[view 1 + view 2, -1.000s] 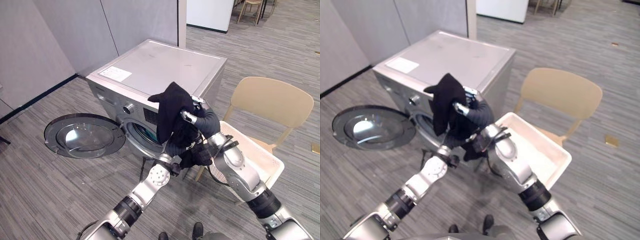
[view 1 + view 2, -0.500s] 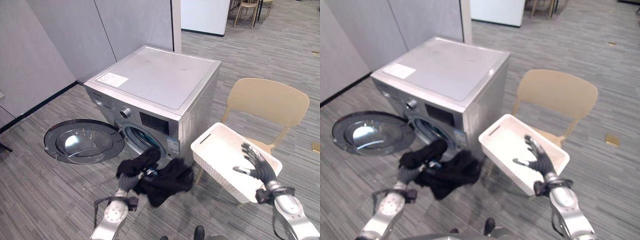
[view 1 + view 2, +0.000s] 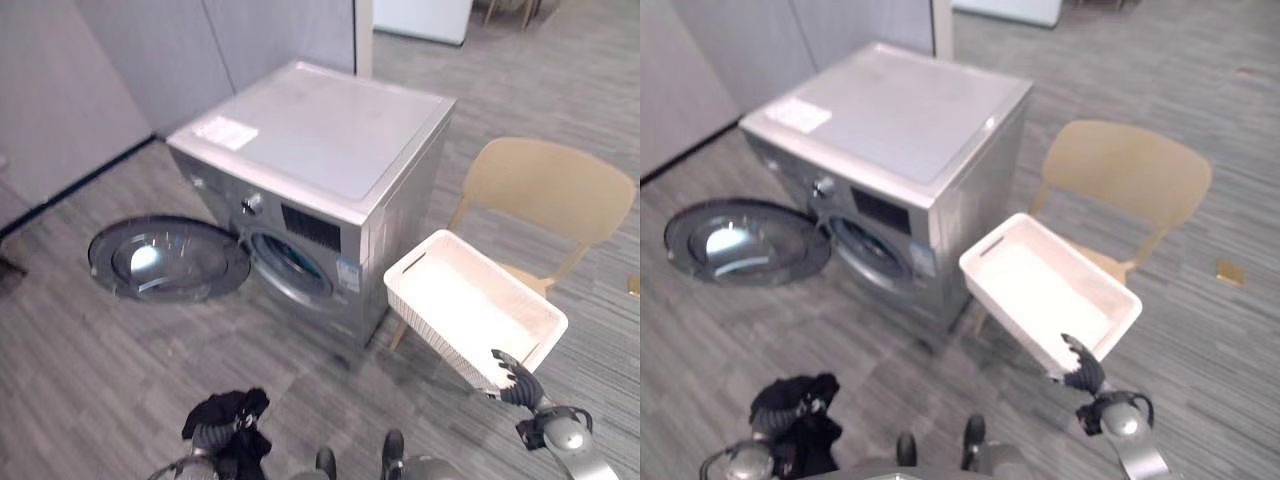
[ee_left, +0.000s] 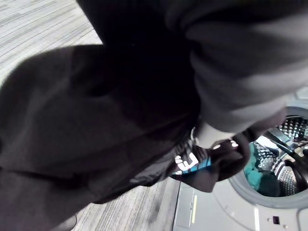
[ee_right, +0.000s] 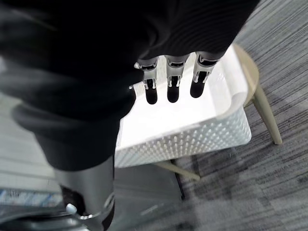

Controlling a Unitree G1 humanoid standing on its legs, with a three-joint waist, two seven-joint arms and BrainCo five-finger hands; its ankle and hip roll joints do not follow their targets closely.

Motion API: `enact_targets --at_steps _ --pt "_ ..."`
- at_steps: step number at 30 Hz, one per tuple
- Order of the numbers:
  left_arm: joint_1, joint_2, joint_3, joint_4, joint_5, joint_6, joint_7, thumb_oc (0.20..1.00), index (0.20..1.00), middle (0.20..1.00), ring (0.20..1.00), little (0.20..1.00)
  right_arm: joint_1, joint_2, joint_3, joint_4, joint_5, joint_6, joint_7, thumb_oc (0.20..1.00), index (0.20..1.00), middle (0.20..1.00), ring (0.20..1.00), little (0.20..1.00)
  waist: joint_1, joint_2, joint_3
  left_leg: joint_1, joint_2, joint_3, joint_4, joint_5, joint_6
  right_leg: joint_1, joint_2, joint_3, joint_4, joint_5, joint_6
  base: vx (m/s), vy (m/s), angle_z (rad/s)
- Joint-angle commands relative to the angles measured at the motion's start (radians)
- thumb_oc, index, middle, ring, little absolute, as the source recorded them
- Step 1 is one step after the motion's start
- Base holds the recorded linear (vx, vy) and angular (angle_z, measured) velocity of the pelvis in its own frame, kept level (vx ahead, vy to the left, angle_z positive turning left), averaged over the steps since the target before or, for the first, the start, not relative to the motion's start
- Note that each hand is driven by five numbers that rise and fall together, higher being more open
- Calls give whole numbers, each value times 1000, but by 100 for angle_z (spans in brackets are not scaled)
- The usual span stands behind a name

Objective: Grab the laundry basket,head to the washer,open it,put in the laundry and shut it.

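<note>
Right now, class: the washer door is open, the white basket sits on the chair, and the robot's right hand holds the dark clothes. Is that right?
Not quite. The left robot hand holds the dark clothes, as the left eye view shows. The washer door is open and the white basket sits on the chair.

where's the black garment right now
The black garment is bunched on the left hand, low at the near edge of the eye views, over the floor in front of the washer and short of its open door.

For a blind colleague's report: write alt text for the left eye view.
The left hand, low in the view, clutches black clothing in front of a silver washer whose round door hangs open. A white laundry basket sits on a tan chair, the right hand just beside it.
</note>
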Motion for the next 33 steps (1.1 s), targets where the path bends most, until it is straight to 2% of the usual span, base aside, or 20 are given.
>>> enact_targets --at_steps 1,2,3,4,8,12,13,14,15,16,18,20,21,24,26,27,30,33 --pt "2 28 33 -64 -30 -34 40 200 200 200 200 200 -10 25 8 -10 -25 -15 -39 1000 1000 1000 1000 1000 22 -47 -17 -29 43 152 27 -43 31 200 -57 -4 -145 -69 127 49 9 100" --pt "6 24 34 -68 -28 -32 38 200 200 200 200 200 -10 29 13 -3 -30 -9 -45 1000 1000 1000 1000 1000 27 -48 -18 -40 59 199 14 -33 37 208 -60 -29 -152 -71 128 151 32 109" --pt "8 22 33 -68 -25 -30 37 200 200 200 200 200 -9 33 16 3 -32 -6 -46 1000 1000 1000 1000 1000 28 -49 -23 -33 66 216 -5 -45 30 223 -60 -37 -155 -85 133 227 91 152" --pt "-5 22 22 -52 -14 -25 38 200 200 200 200 200 -13 41 19 20 -30 -1 -56 1000 1000 1000 1000 1000 29 -55 -27 -69 88 275 -50 -10 26 239 -72 -90 -153 -98 138 281 124 125" --pt "-3 17 10 -67 -6 -18 26 200 200 200 200 200 -17 56 28 44 -48 8 -57 1000 1000 1000 1000 1000 39 -60 -42 -92 104 283 -85 24 26 285 -81 -141 -117 -142 140 277 159 102" --pt "-6 28 5 -68 3 -15 19 200 200 200 200 200 -24 73 39 50 -55 9 -60 1000 1000 1000 1000 1000 51 -86 -56 -94 71 269 -66 12 46 308 -112 -153 -62 -155 151 318 196 31" --pt "-7 39 7 -72 7 -12 19 200 200 200 200 200 -39 85 55 57 -68 13 -55 1000 1000 1000 1000 1000 61 -106 -57 -87 38 261 -45 -32 80 292 -155 -140 31 -140 169 438 375 15" --pt "-14 45 7 -77 6 -11 20 200 200 200 200 200 -45 91 63 57 -72 13 -56 1000 1000 1000 1000 1000 59 -112 -47 -72 23 260 -42 -50 93 260 -179 -126 104 -100 179 330 315 3" --pt "-14 46 8 -78 6 -11 20 200 200 200 200 200 -47 92 63 58 -72 12 -56 1000 1000 1000 1000 1000 59 -114 -47 -72 21 262 -41 -53 96 256 -184 -124 111 -102 183 248 255 7" --pt "-29 63 6 -77 11 -9 26 200 200 200 200 200 -61 101 75 51 -73 18 -58 1000 1000 1000 1000 1000 50 -121 -37 -45 -4 248 -46 -78 117 204 -204 -86 209 -46 200 153 161 31" --pt "-41 69 1 -71 18 -9 30 200 200 200 200 200 -68 109 84 51 -74 17 -58 1000 1000 1000 1000 1000 44 -122 -32 -22 -16 244 -57 -92 128 174 -209 -60 257 -26 208 214 177 48" --pt "-55 75 -12 -79 25 -14 35 200 200 200 200 200 -71 117 96 42 -72 16 -53 1000 1000 1000 1000 1000 24 -110 -20 26 -27 219 -90 -101 137 103 -173 7 300 -39 198 249 156 51" --pt "-61 72 -18 -93 18 -15 33 200 200 200 200 200 -76 119 102 44 -68 14 -52 1000 1000 1000 1000 1000 8 -88 -5 51 -24 201 -116 -83 142 30 -118 48 285 -52 175 230 106 32" --pt "-70 65 -35 -89 11 -10 25 200 200 200 200 200 -79 118 105 59 -58 19 -52 1000 1000 1000 1000 1000 -14 -87 18 95 -43 153 -127 -99 145 -27 -57 93 204 -63 166 186 20 35" --pt "-74 62 -42 -85 12 -9 23 200 200 200 200 200 -80 119 106 69 -57 20 -55 1000 1000 1000 1000 1000 -19 -89 19 100 -51 138 -126 -103 146 -41 -42 102 168 -47 167 148 -30 55" --pt "-76 55 -47 -78 18 -6 15 200 200 200 200 200 -78 123 107 85 -64 23 -54 1000 1000 1000 1000 1000 -23 -96 19 118 -66 120 -127 -118 145 -65 -34 100 128 -21 173 266 -77 56" --pt "-69 50 -53 -73 26 -8 8 200 200 200 200 200 -65 130 106 94 -66 21 -49 1000 1000 1000 1000 1000 -27 -103 16 135 -76 107 -102 -142 142 -43 -46 58 81 -14 171 168 -90 31" --pt "-44 38 -73 -96 47 -6 -20 200 200 200 200 200 -43 126 94 108 -67 15 -43 1000 1000 1000 1000 1000 -46 -114 -2 128 -84 103 0 -187 110 34 -24 117 -16 -16 152 150 -108 34"
